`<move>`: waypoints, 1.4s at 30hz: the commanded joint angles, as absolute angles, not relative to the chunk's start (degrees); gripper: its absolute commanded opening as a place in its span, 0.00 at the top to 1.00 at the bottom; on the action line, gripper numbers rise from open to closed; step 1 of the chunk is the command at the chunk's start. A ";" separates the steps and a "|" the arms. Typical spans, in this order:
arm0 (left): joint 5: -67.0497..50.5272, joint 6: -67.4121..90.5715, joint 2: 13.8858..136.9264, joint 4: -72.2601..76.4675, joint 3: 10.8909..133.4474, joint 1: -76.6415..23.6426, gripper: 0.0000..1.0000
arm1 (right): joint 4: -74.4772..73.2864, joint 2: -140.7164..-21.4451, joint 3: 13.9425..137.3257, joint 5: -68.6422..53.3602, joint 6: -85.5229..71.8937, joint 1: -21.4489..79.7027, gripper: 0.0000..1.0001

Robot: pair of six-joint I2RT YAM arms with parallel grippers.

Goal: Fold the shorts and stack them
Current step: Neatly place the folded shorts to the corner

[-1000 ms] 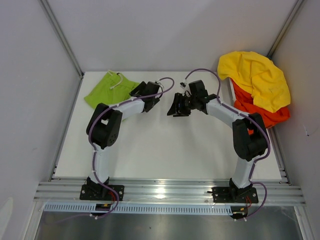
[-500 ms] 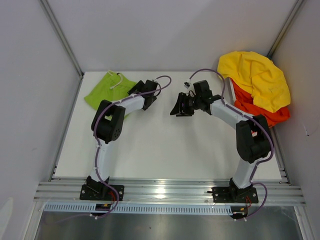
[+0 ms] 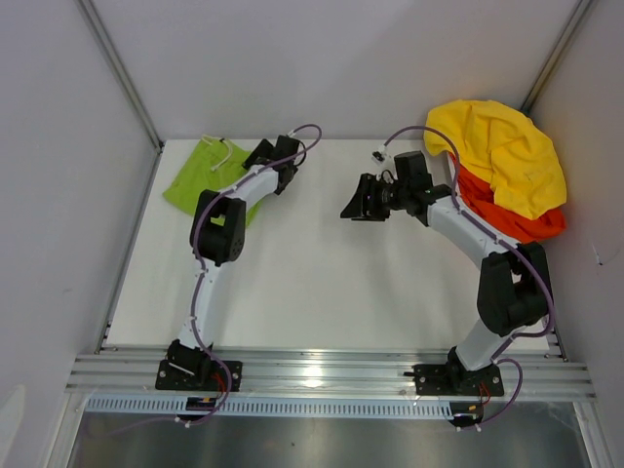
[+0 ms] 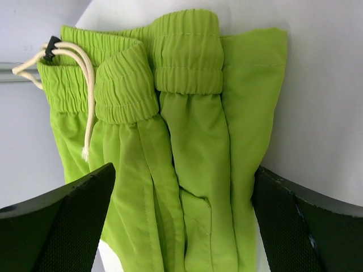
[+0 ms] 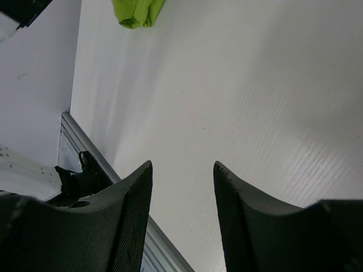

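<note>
The lime-green shorts [image 3: 198, 176] lie folded at the table's back left, white drawstring [image 4: 71, 62] at the waist. In the left wrist view they [image 4: 187, 141] fill the space between my fingers. My left gripper [image 3: 255, 158] is open and hovers at their right edge, and its midpoint [image 4: 181, 226] is over the cloth. The orange-red shorts [image 3: 512, 222] lie at the back right, mostly under a yellow cloth [image 3: 502, 146]. My right gripper [image 3: 353, 203] is open and empty above the bare table middle, also seen in its wrist view [image 5: 181, 170].
The white table [image 3: 322, 283] has a metal rail [image 3: 322, 370] along its near edge and grey walls on three sides. A corner of the green shorts [image 5: 137, 12] shows in the right wrist view. The yellow and orange pile overhangs the table's right edge.
My left arm has stretched back and left, bringing its open gripper to the green shorts. My right arm has drawn back toward the right, its gripper still open and empty.
</note>
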State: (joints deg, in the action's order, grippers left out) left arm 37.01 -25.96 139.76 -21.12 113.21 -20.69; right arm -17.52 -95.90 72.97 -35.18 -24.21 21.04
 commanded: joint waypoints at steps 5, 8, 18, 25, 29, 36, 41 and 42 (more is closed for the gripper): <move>37.09 -22.33 146.51 -30.06 126.03 -16.70 0.01 | -19.24 -90.88 70.75 -37.97 -22.59 20.66 0.52; 35.16 -20.75 147.04 -30.59 127.61 -15.13 0.01 | -21.00 -90.18 70.75 -38.58 -21.45 20.74 0.52; 32.79 -15.21 149.77 -31.63 134.73 -9.23 0.01 | -24.60 -88.16 68.64 -38.41 -20.92 21.01 0.51; 30.24 -11.78 148.80 -31.55 135.17 -7.30 0.01 | -24.87 -86.49 66.89 -37.27 -21.53 21.09 0.52; 30.41 -10.46 148.62 -31.55 135.44 -6.86 0.01 | -25.05 -86.05 66.80 -37.27 -21.71 21.27 0.52; 32.88 -7.21 142.22 -28.06 130.28 -6.85 0.01 | -24.96 -84.82 66.18 -36.48 -21.62 21.27 0.51; 25.15 -3.71 128.01 -22.86 118.93 -8.17 0.01 | -24.43 -82.18 64.60 -35.51 -22.24 21.10 0.36; 24.35 -3.00 126.40 -22.85 117.18 -8.43 0.01 | -24.43 -81.05 64.34 -35.25 -22.24 21.09 0.33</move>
